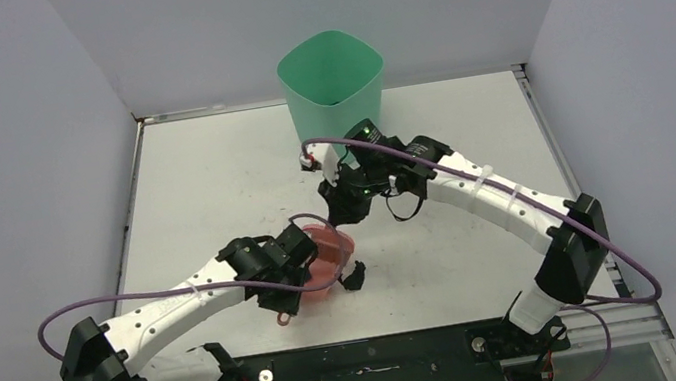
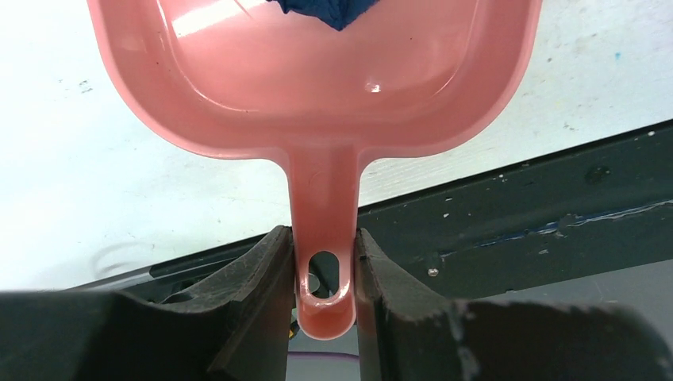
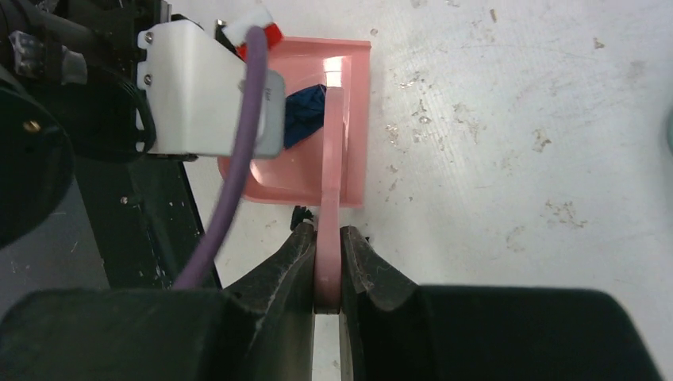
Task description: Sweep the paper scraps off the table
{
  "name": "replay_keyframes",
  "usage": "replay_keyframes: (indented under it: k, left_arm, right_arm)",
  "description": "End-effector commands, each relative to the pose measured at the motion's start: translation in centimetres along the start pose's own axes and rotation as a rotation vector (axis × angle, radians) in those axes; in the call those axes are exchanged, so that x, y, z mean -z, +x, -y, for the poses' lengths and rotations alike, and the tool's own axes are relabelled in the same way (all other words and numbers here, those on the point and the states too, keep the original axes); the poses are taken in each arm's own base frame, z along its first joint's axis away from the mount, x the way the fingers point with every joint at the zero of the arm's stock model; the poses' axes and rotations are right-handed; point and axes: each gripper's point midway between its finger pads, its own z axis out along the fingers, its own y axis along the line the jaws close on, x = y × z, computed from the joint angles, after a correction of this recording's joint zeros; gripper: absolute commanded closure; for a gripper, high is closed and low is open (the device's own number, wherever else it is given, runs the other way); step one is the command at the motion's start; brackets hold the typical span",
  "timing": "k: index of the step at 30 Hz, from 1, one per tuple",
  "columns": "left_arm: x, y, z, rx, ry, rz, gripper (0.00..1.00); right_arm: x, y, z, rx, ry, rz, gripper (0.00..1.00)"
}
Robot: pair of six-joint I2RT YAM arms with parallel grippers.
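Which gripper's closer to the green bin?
Right. The right gripper, shut on the brush handle, is in front of the green bin; the left gripper, holding the dustpan handle, sits farther back toward the near edge.

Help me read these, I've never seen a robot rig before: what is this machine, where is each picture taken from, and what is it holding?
It is two robot arms bolted at the near edge of a white table. The wide picture looks down from above and behind them. The other two come from a camera on each wrist, so that arm's own fingers show at the bottom. The left gripper is shut on the handle of a pink dustpan, which holds a dark blue paper scrap. The right gripper is shut on the handle of a pink hand brush. A green bin stands at the table's far edge.
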Motion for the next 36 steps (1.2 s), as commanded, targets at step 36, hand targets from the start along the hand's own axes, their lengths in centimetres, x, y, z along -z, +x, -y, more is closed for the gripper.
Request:
replay_keyframes:
  k: [36]
  left_arm:
    - [0.4, 8.3, 5.9, -0.14, 0.036, -0.088, 1.0]
  right_arm:
    - [0.9, 6.8, 1.1, -0.181, 0.064, -0.067, 0.95]
